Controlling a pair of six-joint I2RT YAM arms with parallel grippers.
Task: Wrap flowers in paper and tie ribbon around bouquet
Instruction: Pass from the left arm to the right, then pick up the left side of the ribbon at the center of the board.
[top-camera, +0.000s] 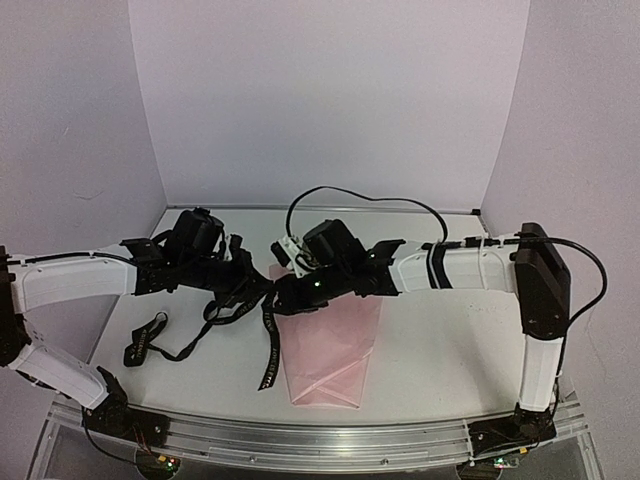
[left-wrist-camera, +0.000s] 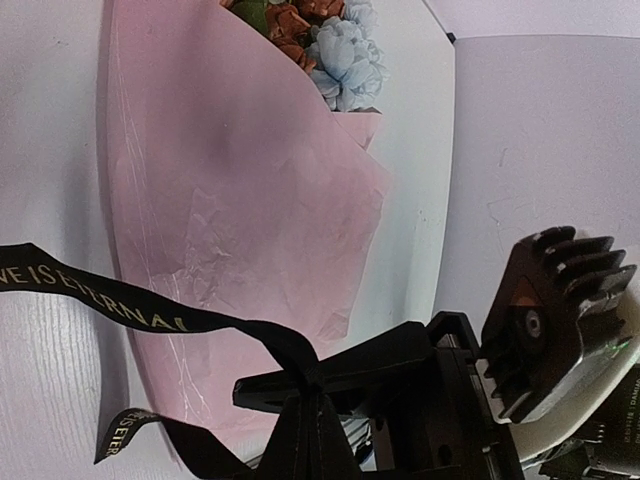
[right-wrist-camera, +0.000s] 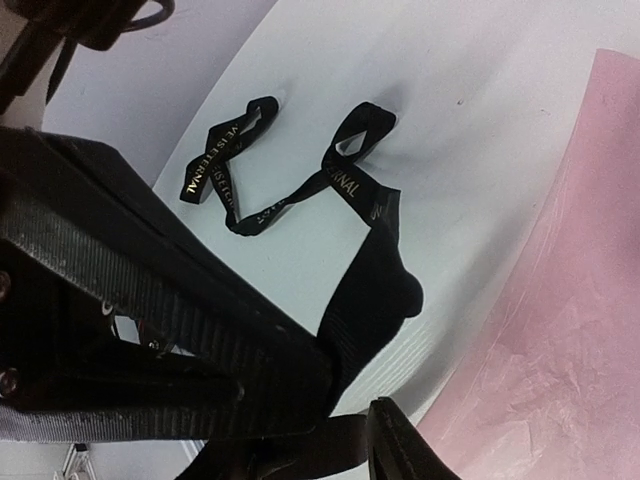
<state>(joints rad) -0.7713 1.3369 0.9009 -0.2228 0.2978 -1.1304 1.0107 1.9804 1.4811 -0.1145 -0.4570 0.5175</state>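
The bouquet lies on the table, a pale pink paper (top-camera: 335, 345) cone whose point faces the near edge. Its flowers (left-wrist-camera: 340, 60), pale blue and rust-red, show at the cone's mouth in the left wrist view; from above, the right arm hides them. My left gripper (left-wrist-camera: 305, 380) is shut on the black ribbon (left-wrist-camera: 130, 305) just left of the cone's upper part (top-camera: 258, 288). My right gripper (top-camera: 283, 296) sits close beside it over the cone's top left. Its jaws (right-wrist-camera: 360, 420) stand partly apart with a ribbon (right-wrist-camera: 370, 290) strand running between them.
Loose ribbon (top-camera: 150, 340) trails in loops across the table to the left, and one end (top-camera: 267, 350) hangs down beside the cone. White walls close in the table (top-camera: 450, 340) at the back and sides. A metal rail (top-camera: 330, 435) runs along the near edge.
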